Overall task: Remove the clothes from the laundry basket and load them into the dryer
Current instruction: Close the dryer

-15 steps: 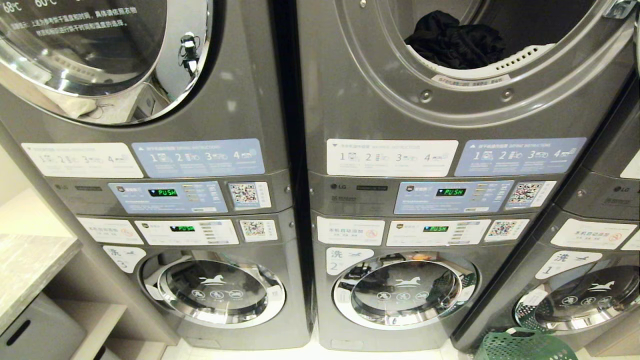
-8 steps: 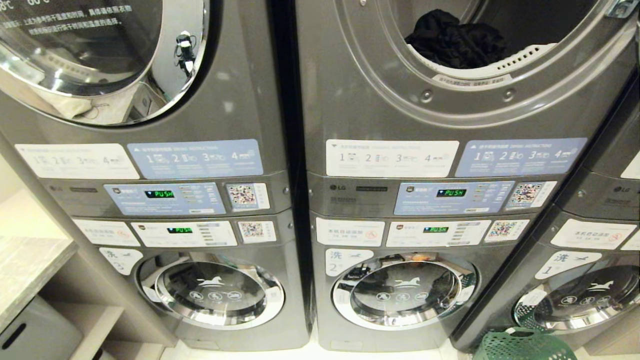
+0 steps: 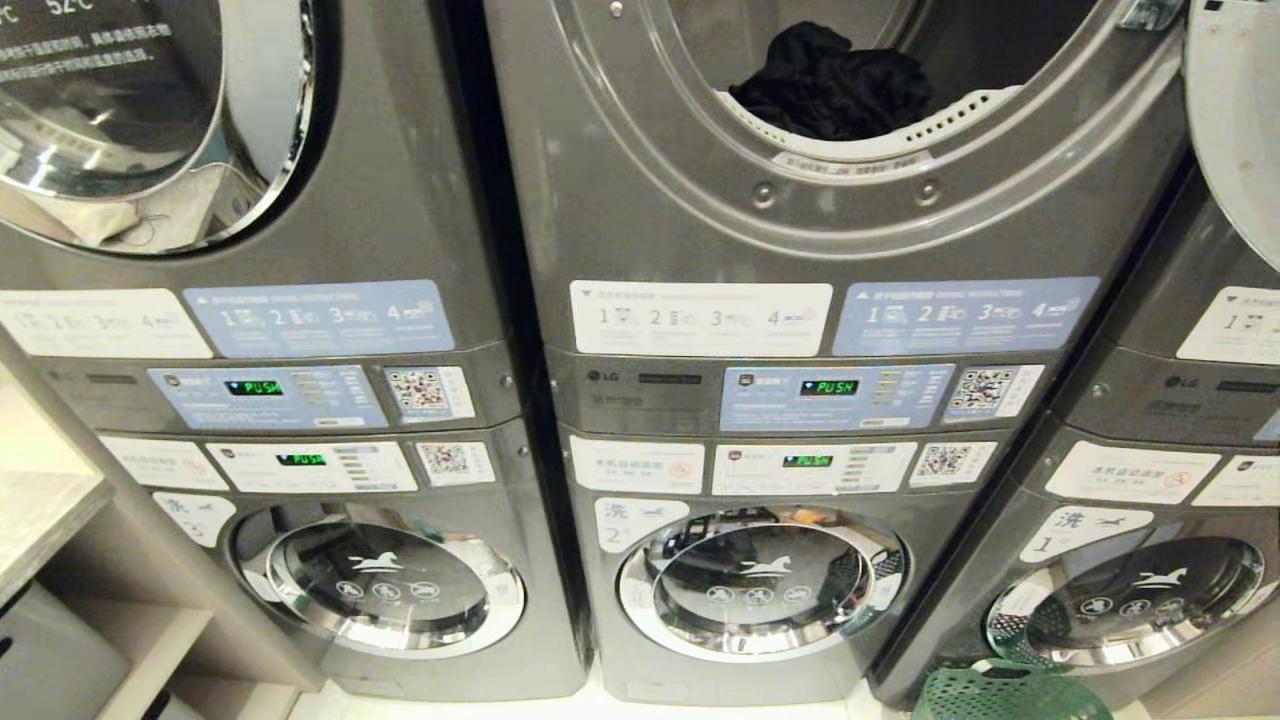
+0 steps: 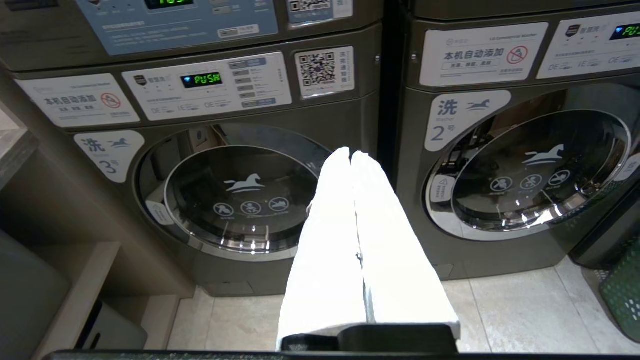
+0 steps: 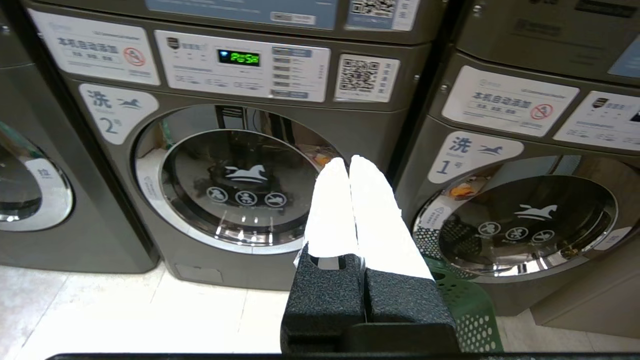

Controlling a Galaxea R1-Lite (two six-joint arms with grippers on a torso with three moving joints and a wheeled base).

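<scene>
Black clothes (image 3: pixel 830 90) heaped soft and light in open dryer (image 3: pixel 850 215), likely best pinched at a raised fold; green laundry basket (image 3: pixel 1010 695) low at right; left gripper (image 4: pixel 350 155) and right gripper (image 5: pixel 348 162) pressed together, empty.

The machines (image 3: pixel 690 240) are dark grey with white and blue stickers, the clothes (image 3: pixel 830 85) are black, and the basket (image 3: pixel 1010 695) is green with little holes.
</scene>
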